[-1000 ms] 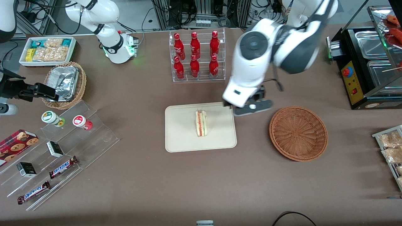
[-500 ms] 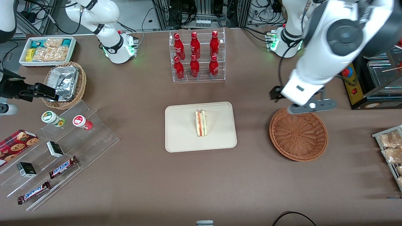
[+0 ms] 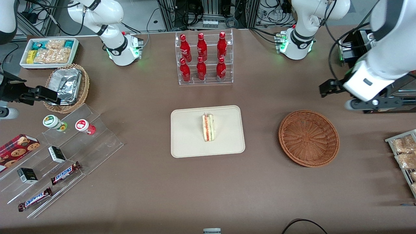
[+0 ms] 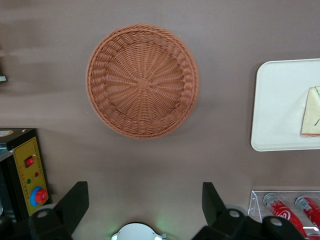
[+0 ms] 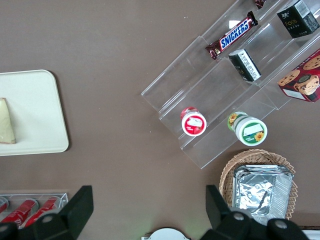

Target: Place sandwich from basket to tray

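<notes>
On the tray (image 3: 188,143) at frame centre lay the sandwich (image 3: 208,127), delivered; basket (image 3: 308,138) vacant; pincer (image 4: 145,205) spread, empty, upper right.

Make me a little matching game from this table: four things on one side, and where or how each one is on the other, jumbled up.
Things:
1. sandwich
2. basket
3. gripper
4. red bottles

States:
A. standing in a clear rack
B. empty, on the table beside the tray
C. lying on the tray
D. open, holding nothing, up above the table near the basket

Pairs: 1-C, 2-B, 3-D, 4-A
</notes>
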Available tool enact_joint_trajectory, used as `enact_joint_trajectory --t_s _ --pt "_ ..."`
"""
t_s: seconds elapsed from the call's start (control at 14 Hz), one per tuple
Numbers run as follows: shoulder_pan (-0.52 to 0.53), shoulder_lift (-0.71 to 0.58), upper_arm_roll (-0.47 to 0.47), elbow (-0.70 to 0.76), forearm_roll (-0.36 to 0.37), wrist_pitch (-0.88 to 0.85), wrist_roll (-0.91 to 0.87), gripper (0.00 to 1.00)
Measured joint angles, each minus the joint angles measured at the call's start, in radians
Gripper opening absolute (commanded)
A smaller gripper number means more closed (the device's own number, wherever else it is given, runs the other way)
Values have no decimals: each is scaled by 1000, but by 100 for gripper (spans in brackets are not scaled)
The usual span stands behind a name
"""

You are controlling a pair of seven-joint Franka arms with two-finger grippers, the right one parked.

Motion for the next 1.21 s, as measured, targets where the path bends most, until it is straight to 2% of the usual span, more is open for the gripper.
enact_joint_trajectory --t_s 0.29,0.36,0.57,1.21 --pt "333 -38 -280 -25 0 0 30 100" --pt "374 -43 -318 -27 0 0 32 100" --pt "383 -58 -335 -42 0 0 46 100" --pt "357 -81 -308 -62 0 2 56 100"
